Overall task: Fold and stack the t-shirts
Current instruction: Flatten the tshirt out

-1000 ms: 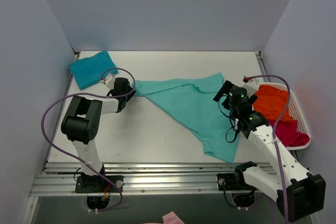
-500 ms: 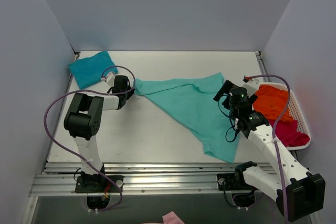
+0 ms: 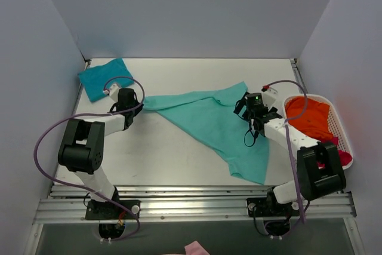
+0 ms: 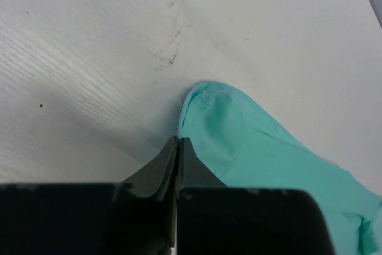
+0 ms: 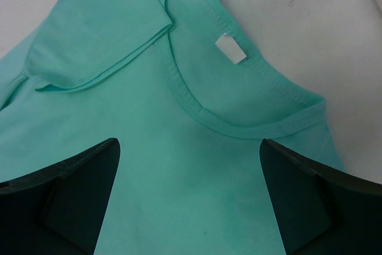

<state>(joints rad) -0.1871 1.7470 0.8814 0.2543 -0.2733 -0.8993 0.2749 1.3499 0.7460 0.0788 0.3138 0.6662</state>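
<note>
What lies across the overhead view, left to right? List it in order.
Teal t-shirt → left gripper → mint-green t-shirt → white basket. The right gripper overlaps the mint-green t-shirt, so it is left out.

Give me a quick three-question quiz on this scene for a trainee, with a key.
1. Fill in: the left gripper is shut on a ___ of the mint-green t-shirt.
2. Where does the darker teal t-shirt lie? A) draped over an arm B) at the far-left corner of the table C) on top of the mint-green t-shirt
3. True or false: the right gripper is shut.
Key: 1 corner; 2 B; 3 false.
</note>
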